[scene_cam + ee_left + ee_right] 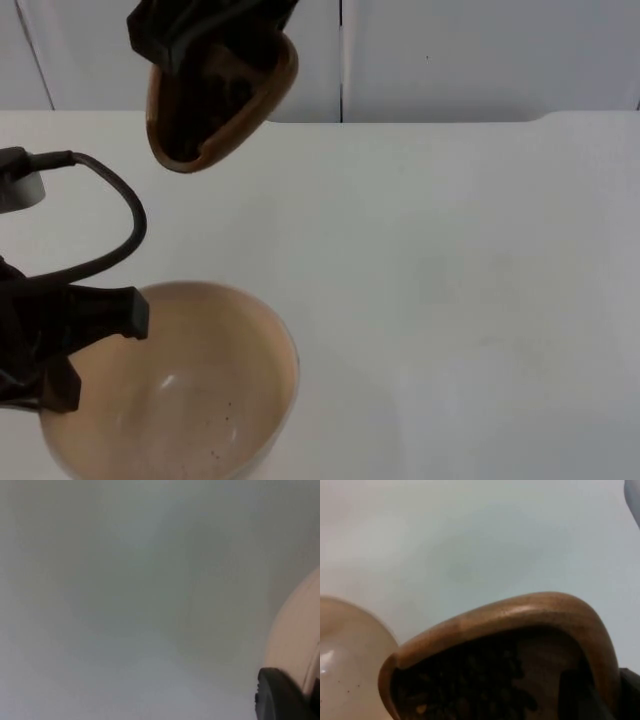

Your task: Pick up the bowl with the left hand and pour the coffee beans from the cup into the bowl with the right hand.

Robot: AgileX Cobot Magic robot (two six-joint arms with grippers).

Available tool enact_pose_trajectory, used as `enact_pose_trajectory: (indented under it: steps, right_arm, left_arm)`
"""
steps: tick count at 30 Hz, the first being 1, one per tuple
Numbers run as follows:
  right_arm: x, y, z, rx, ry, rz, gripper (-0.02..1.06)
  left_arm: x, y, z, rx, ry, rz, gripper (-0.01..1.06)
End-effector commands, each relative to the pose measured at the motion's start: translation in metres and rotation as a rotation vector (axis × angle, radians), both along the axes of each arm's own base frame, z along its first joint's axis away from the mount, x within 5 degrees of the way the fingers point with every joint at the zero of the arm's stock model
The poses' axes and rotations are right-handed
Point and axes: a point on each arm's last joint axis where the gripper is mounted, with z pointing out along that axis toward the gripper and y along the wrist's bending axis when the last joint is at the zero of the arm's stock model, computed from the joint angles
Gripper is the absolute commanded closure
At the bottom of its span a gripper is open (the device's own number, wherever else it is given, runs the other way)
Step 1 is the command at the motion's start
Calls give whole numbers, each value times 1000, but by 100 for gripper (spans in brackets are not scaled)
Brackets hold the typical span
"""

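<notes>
Wooden cup tilted above smooth beige bowl, both held off the desk.

Right end effector (215, 45) pinches the brown wooden cup (222, 103), dark coffee beans (470, 685) inside. Left end effector (95, 330) grips the round glossy bowl (185, 390) at its rim. White matte desk (450, 280); grey partition wall (480, 55) behind.

cup (222, 100) behind bowl (190, 390), beans (470, 685) inside cup

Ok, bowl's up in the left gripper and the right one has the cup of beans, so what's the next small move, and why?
Probably carry the wooden cup toward the bowl before tipping further. The right gripper holds it tilted, beans inside, but in the top view it hangs over the white table, short of the bowl's rim. The left gripper grips that rim, and the bowl holds only specks.
</notes>
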Motion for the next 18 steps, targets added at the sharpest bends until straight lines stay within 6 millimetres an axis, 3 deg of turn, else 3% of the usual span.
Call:
enact_pose_trajectory:
  steps: [1,12,18]
  right_arm:
    - [-2,-1,8,9,-26,5,104]
    - [-1,-2,10,-16,-70,4,104]
    - [-13,6,13,-62,-146,51,104]
  left_arm:
    - [3,-1,3,-7,-26,-2,105]
    - [3,-1,3,-8,-27,-2,105]
    - [3,-1,3,-8,-27,-2,105]
